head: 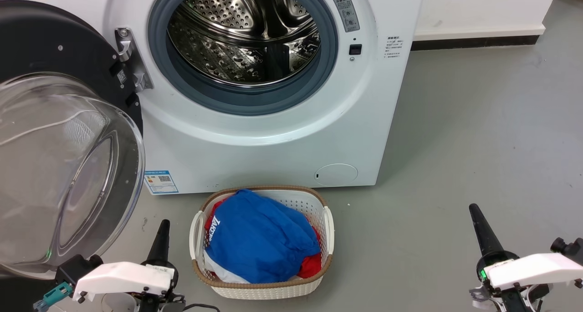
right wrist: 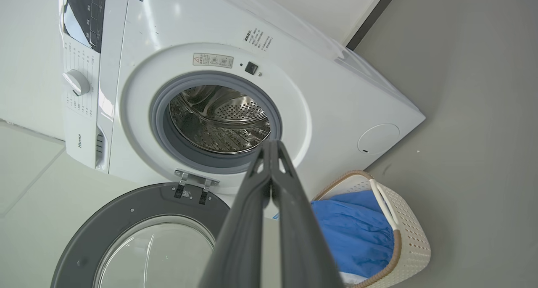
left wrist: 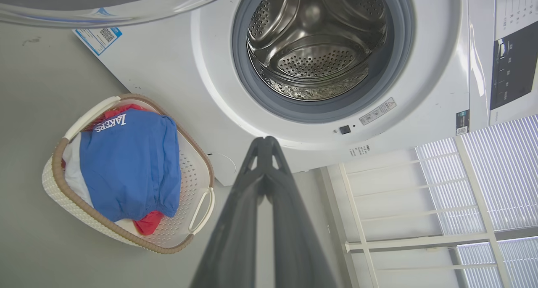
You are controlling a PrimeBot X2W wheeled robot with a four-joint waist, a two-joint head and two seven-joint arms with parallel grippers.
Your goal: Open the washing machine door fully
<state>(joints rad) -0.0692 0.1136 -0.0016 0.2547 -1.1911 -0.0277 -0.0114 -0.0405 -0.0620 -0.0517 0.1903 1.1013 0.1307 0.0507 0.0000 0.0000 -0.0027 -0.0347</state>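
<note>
1. My left gripper (head: pixel 164 225) sits at the lower left of the head view. Its two dark fingers are pressed together to a single point, with nothing between them. The tip is near the lower rim of the open door, with a strip of grey floor (head: pixel 455 143) showing between them.

2. My right gripper (head: pixel 475 212) sits at the lower right, over bare floor and well apart from the machine. Its fingers likewise meet at the tip and hold nothing.

3. Between the two grippers a white woven laundry basket (head: pixel 268 293) with a brown rim stands on the floor, just in front of the washing machine (head: pixel 255 152). A blue garment (head: pixel 259 239) is heaped on top of the load. A red garment (head: pixel 309 266) shows at the basket's edges.

4. The washing machine door (head: pixel 41 43) hangs on its metal hinge (head: pixel 130 57) at the left side of the opening. It is swung out clear of the opening. Its black inner face is turned towards me, and the clear glass bowl (head: pixel 59 166) bulges out at the left edge of the head view.

5. The opening is uncovered. The grey rubber gasket (head: pixel 255 100) rings the perforated steel drum (head: pixel 241 34). I can see nothing inside the drum.

6. On the machine's front, a blue label sticker (head: pixel 160 181) sits at the lower left corner. A small round hatch (head: pixel 336 174) is at the lower right. A dark latch socket (head: pixel 355 49) lies to the right of the opening.

7. Behind the machine, a dark skirting strip (head: pixel 473 42) runs where the floor meets the white wall.
</note>
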